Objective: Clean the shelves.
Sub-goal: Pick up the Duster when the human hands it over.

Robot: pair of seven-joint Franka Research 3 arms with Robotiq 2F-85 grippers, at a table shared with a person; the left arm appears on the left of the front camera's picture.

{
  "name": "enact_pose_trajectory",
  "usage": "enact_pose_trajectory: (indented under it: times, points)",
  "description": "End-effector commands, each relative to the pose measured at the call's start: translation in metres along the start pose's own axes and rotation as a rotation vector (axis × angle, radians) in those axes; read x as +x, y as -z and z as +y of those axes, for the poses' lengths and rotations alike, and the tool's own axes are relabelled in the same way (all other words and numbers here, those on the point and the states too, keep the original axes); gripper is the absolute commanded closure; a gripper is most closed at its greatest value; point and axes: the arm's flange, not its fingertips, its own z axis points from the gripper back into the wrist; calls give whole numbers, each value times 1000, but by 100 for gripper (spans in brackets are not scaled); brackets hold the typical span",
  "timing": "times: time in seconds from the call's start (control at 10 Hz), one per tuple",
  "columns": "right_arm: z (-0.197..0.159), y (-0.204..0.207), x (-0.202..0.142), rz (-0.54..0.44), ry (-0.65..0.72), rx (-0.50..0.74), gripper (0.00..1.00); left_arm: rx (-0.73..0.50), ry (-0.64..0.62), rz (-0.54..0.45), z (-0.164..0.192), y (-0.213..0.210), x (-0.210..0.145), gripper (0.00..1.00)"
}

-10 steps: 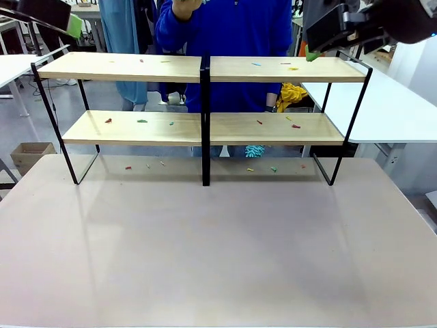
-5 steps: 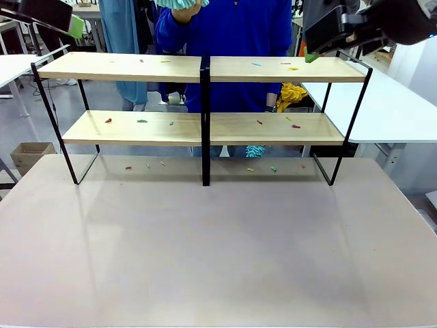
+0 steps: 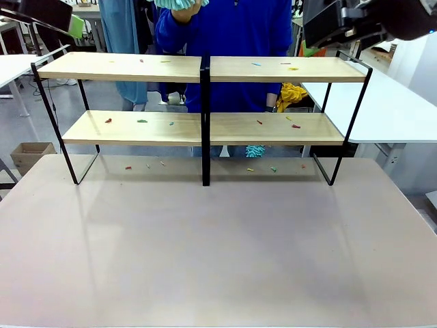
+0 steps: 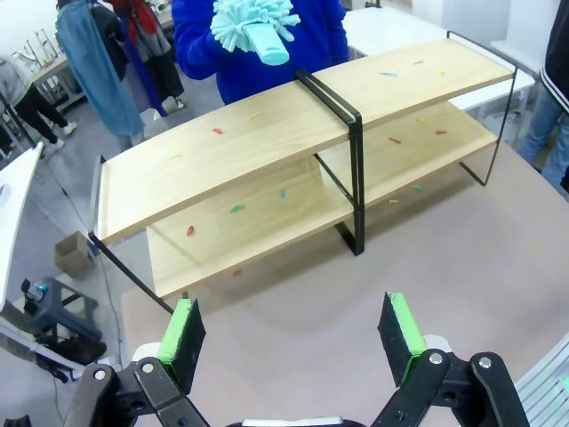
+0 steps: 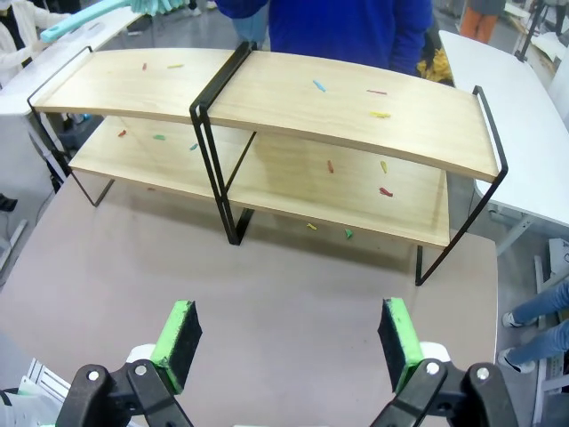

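Note:
The shelves (image 3: 123, 67) stand across the far half of the table, two light wooden tiers in a black frame with a centre post. Small coloured scraps (image 3: 141, 121) lie on both tiers and on the table beneath. A person in blue behind the rack holds up a teal duster (image 4: 253, 22). My left gripper (image 4: 292, 325) hovers high over the near left, open and empty, facing the shelves (image 4: 267, 133). My right gripper (image 5: 287, 338) is also open and empty, high above the shelves (image 5: 293, 98). In the front view both grippers sit at the top corners, left (image 3: 75, 26) and right (image 3: 311, 49).
The beige table (image 3: 218, 253) spreads wide in front of the rack. White tables (image 3: 389, 102) flank it on both sides. A cardboard box (image 3: 27, 154) sits on the floor at left. A second teal duster (image 3: 255, 150) shows behind the lower tier.
The person's raised hand now holds the teal duster above the top board. My right gripper has lifted slightly. The left gripper has stayed put.

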Motion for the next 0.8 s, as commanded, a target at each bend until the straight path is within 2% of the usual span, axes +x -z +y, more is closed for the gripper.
enact_pose_trajectory:
  times: [0.0, 0.3, 0.6, 0.7]
  points:
    - [4, -5, -9, -2, -71, 81, 0, 3, -1, -1, 0, -1, 0, 0]
    - [12, -14, -21, -3, -148, 116, 0, 3, -1, -1, 0, -1, 0, 0]
    - [9, -12, -22, -15, -158, 98, 0, 3, -1, -1, 0, -1, 0, 0]
    - [23, -15, -20, 2, -136, 97, 0, 3, -1, -1, 0, -1, 0, 0]
